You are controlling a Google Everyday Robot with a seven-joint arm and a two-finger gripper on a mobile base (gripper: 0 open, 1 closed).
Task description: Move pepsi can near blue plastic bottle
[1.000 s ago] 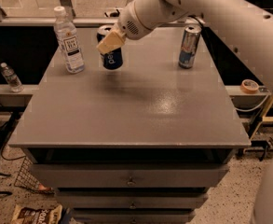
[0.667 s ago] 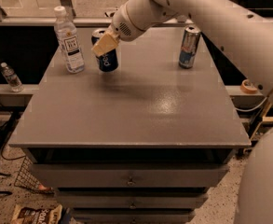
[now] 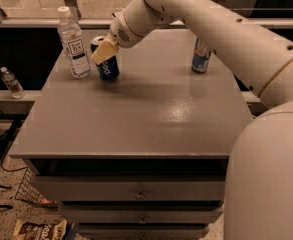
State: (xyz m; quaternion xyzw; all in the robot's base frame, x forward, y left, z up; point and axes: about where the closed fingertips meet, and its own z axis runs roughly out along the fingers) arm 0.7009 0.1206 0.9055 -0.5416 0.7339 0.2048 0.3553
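Note:
The pepsi can (image 3: 109,69), short and dark blue with white lettering, is at the back left of the grey table (image 3: 136,119), just right of the blue plastic bottle (image 3: 72,45). That bottle is tall and clear with a white cap and a white label. My gripper (image 3: 104,52) comes down from the upper right and is shut on the can's top half, with a tan finger (image 3: 101,54) across its front. The can's base is at or just above the tabletop. A narrow gap separates can and bottle.
A taller silver-and-blue can (image 3: 201,58) stands at the table's back right, partly behind my arm (image 3: 226,29). A small clear bottle (image 3: 11,82) sits on a ledge to the left. Drawers (image 3: 136,191) run below the tabletop. A wire basket and a snack bag lie on the floor at the lower left.
My gripper has carried the pepsi can a little to the left, to right beside the blue plastic bottle. The other cans and bottles have not moved.

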